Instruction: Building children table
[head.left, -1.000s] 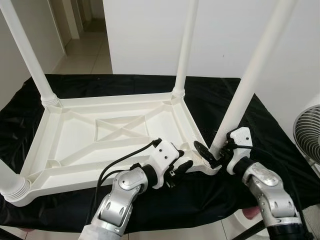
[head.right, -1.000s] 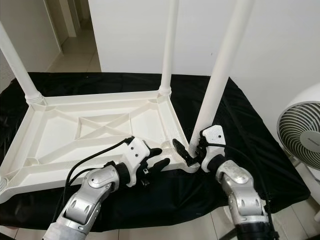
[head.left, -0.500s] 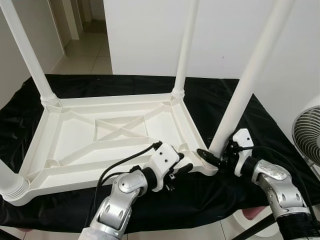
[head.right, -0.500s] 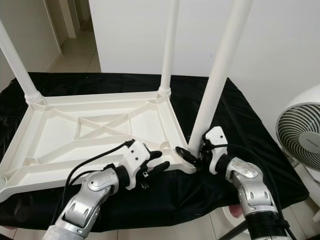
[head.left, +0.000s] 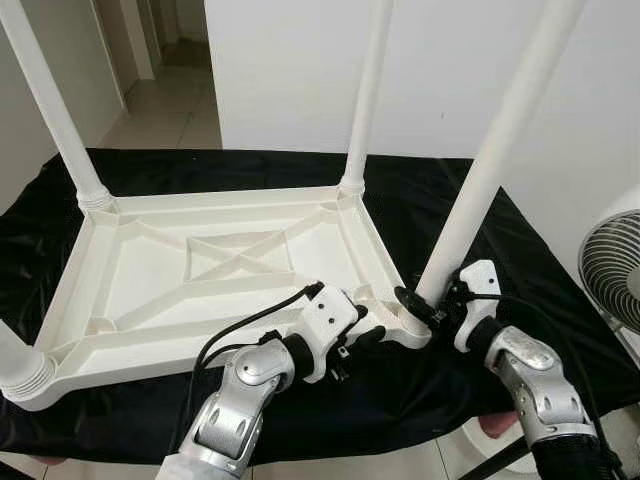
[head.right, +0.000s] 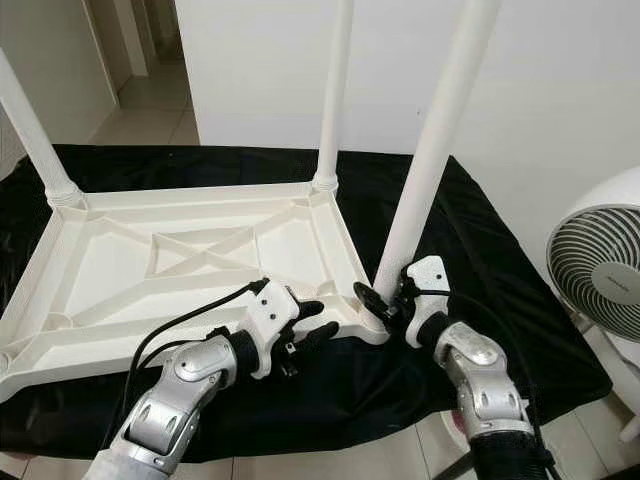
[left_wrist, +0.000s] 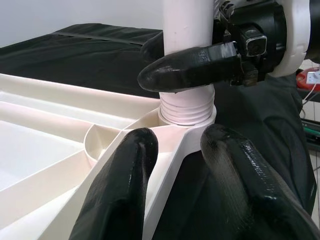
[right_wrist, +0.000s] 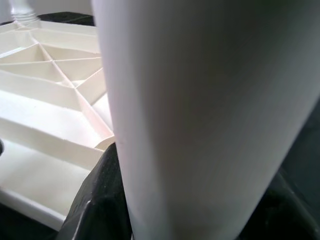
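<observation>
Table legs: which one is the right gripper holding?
The near-right leg, at the tabletop corner nearest the fan. The right gripper clasps its base; the others stand untouched.

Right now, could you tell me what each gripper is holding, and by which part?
The right gripper clasps the near-right table leg just above its threaded base. The left gripper straddles the table's rim beside that corner.

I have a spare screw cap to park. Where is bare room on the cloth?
Bare black cloth lies behind the upturned table, toward the wall. The near right corner is crowded: left gripper, right gripper around the leg.
</observation>
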